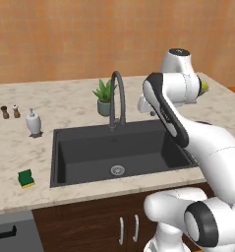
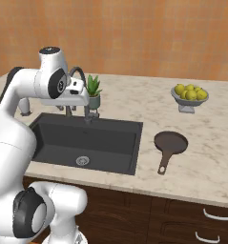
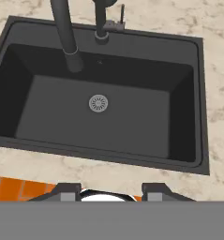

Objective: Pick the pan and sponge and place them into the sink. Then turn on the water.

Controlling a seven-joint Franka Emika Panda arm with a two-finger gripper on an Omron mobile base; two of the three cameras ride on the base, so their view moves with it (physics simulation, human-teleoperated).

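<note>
The dark brown pan (image 2: 171, 142) lies on the counter right of the sink (image 2: 110, 138), its handle pointing toward the front edge. The green and yellow sponge (image 1: 25, 178) rests on the counter left of the sink (image 1: 60, 147). My gripper (image 3: 111, 193) hangs above the sink (image 3: 132, 126) and looks down at the silver drain (image 3: 98, 103). Its fingertips stand apart with nothing between them. The gooseneck faucet (image 1: 118, 93) rises behind the basin, and no water runs from it.
A potted plant (image 1: 105, 96) stands behind the faucet. A white soap dispenser (image 1: 34, 122) and two small shakers (image 1: 10, 112) sit at the back left. A bowl of lemons (image 2: 190, 95) stands on the counter behind the pan.
</note>
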